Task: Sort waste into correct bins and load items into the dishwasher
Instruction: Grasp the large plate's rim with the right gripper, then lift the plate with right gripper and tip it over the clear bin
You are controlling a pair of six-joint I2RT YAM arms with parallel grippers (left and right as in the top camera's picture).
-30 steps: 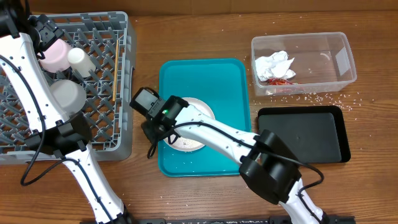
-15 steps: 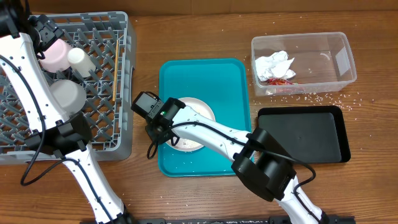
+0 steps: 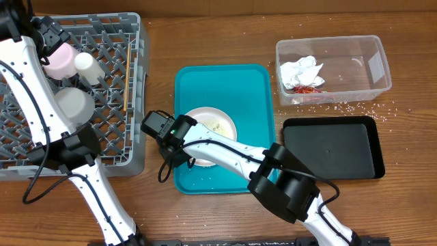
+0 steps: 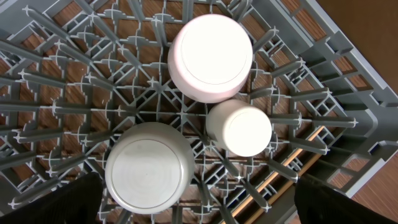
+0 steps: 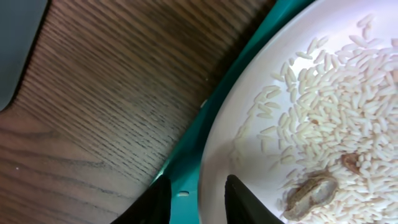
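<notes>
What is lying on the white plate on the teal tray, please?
Loose rice grains and a brownish food scrap lie on the white plate. The right arm covers its lower-left edge from overhead, so that part is hidden.

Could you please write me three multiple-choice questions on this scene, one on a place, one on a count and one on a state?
1. Where does the crumpled napkin lie?
A) in the clear tub
B) on the black tray
C) on the teal tray

2. How many bowls and cups sit in the grey rack?
A) one
B) three
C) five

3. What state is the white plate in?
A) wiped clean
B) broken in two
C) strewn with rice

Answers:
1 A: it lies inside the tub's walls.
2 B: the left wrist view shows a pink bowl, a white bowl and a white cup.
3 C: the right wrist view shows grains all over it.
</notes>
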